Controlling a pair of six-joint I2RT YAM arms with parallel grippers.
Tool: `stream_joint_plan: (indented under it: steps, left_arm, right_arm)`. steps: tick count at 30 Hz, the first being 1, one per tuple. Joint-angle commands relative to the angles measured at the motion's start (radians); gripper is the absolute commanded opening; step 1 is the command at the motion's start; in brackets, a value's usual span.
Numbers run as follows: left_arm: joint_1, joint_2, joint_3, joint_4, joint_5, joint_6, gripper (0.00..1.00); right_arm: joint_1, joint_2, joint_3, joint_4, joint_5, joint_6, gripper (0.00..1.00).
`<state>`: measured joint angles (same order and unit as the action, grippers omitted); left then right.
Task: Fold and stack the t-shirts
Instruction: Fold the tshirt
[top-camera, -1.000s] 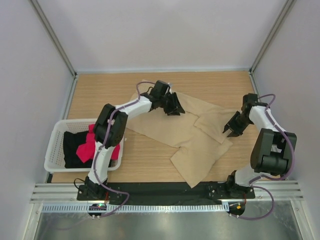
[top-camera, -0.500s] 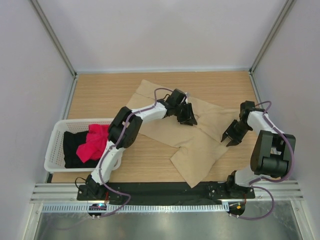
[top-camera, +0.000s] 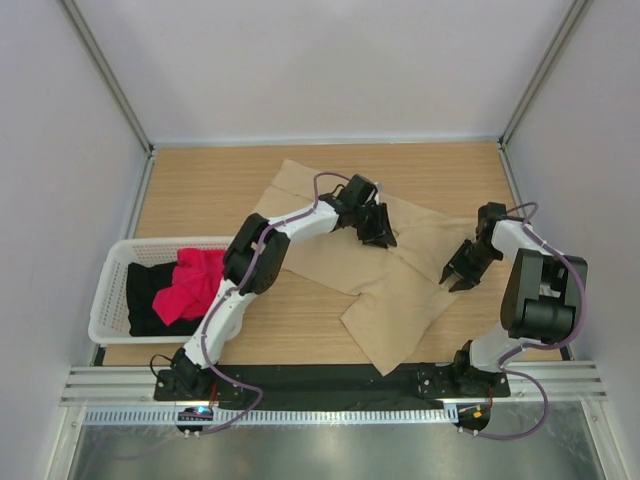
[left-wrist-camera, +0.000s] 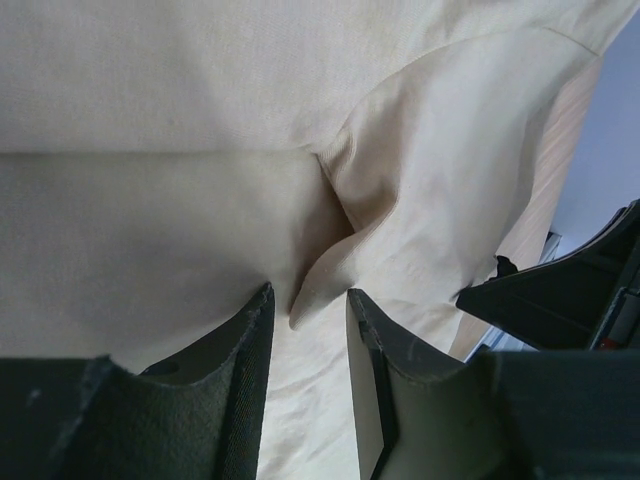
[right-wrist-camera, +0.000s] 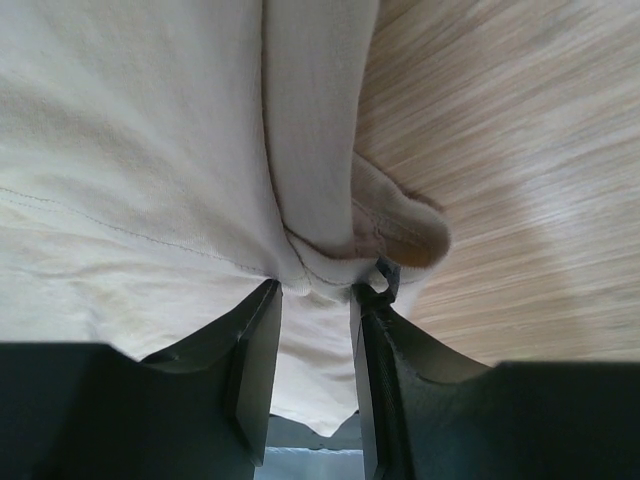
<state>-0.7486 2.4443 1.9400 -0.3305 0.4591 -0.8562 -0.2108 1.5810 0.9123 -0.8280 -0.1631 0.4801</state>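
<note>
The tan t-shirt (top-camera: 340, 260) lies spread and rumpled across the middle of the table, with its lower part folded toward the near edge. My left gripper (top-camera: 378, 232) is open and low over the shirt's middle. In the left wrist view the tip of a raised fold (left-wrist-camera: 318, 280) sits just between its fingertips (left-wrist-camera: 308, 295). Open too, my right gripper (top-camera: 455, 275) is at the shirt's right edge, and a bunched hem (right-wrist-camera: 390, 230) lies at its tips (right-wrist-camera: 315, 290) with cloth between the fingers. The red-pink t-shirt (top-camera: 190, 285) and the black t-shirt (top-camera: 145, 295) lie in the basket.
The white slotted basket (top-camera: 105, 300) stands at the left, near the front. Bare wood (right-wrist-camera: 520, 150) shows to the right of the shirt's edge. Grey walls close in the table at the back and on both sides.
My left gripper has travelled right and slightly nearer across the tan shirt. My right gripper has shifted a little nearer along the shirt's right edge. The shirts in the basket have stayed put.
</note>
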Motion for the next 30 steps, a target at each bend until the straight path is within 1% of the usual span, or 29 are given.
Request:
stream_joint_plan:
  steps: [1, 13, 16, 19, 22, 23, 25, 28, 30]
  left_arm:
    - [-0.006, 0.025, 0.054, -0.013, 0.024, 0.005, 0.36]
    - [-0.023, 0.016, 0.053, -0.010, 0.041, 0.000, 0.28]
    - [-0.023, 0.012, 0.053, -0.010, 0.047, -0.001, 0.26]
    - [-0.026, 0.015, 0.059, -0.007, 0.056, -0.004, 0.22]
    - [-0.024, 0.015, 0.063, -0.008, 0.059, -0.009, 0.15]
    - [-0.026, 0.009, 0.063, -0.007, 0.061, -0.007, 0.10]
    - [-0.024, -0.001, 0.062, -0.008, 0.058, -0.007, 0.04]
    - [-0.024, -0.001, 0.076, -0.008, 0.056, -0.010, 0.02]
    - [-0.024, 0.002, 0.085, -0.015, 0.058, -0.014, 0.02]
  right_arm:
    - [0.004, 0.011, 0.023, 0.032, -0.024, -0.006, 0.40]
    - [0.002, 0.008, 0.033, 0.032, -0.053, 0.002, 0.39]
    - [0.002, -0.004, 0.042, 0.009, -0.050, 0.003, 0.39]
    - [0.002, -0.024, 0.056, -0.026, -0.013, -0.006, 0.41]
    - [0.002, -0.036, 0.060, -0.065, 0.043, -0.024, 0.45]
    - [0.002, -0.048, 0.062, -0.071, 0.046, -0.029, 0.45]
    - [0.005, -0.064, 0.063, -0.083, 0.037, -0.029, 0.45]
    - [0.016, -0.065, 0.046, -0.062, -0.013, -0.014, 0.44]
    - [0.019, -0.061, 0.039, -0.043, -0.032, -0.003, 0.41]
